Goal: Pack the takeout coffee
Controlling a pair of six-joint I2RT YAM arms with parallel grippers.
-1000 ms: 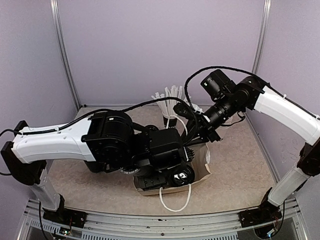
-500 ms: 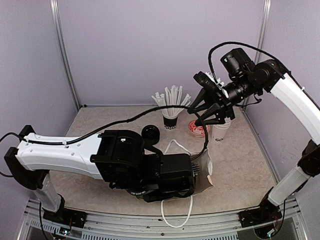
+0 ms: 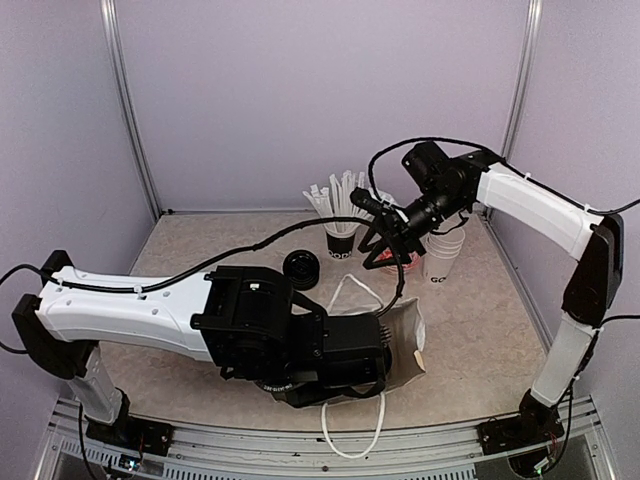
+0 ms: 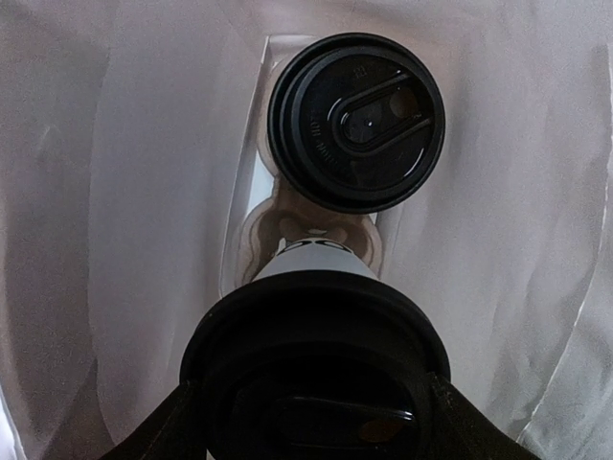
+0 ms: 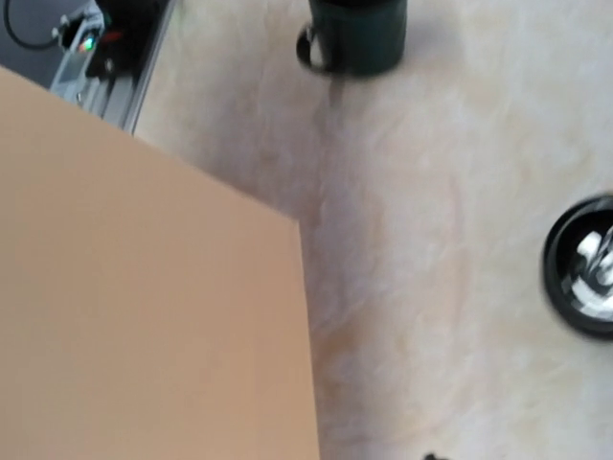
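A: Start near. What is different at the paper bag [image 3: 408, 345]?

B: The left arm [image 3: 150, 310] lies lower across the near desk [image 3: 480, 320] than a second ago, with its wrist pushed into the bag's mouth. The left wrist view shows the left jaws closed on the black lid of the takeout coffee [image 4: 316, 331], one finger on each side, with the cup inside the bag.

A: Alone in there?

B: No. A second lidded cup [image 4: 356, 120] stands just beyond it.

A: And farther off?

B: That is the real change. A second ago the right arm [image 3: 530, 205] reaches down to the bag's far rim. Half a second ago it is lifted away, jaws spread. Now it dips at the far side, beside the cup of straws [image 3: 340, 240], well apart from the bag. The right jaws are about half open now. The right wrist view is blurred and shows no fingers.

A: So for the task?

B: I judge the coffee nearly packed. The bag has no helper at its rim, so the left jaws must set the cup down, let go and back out without dragging the bag.
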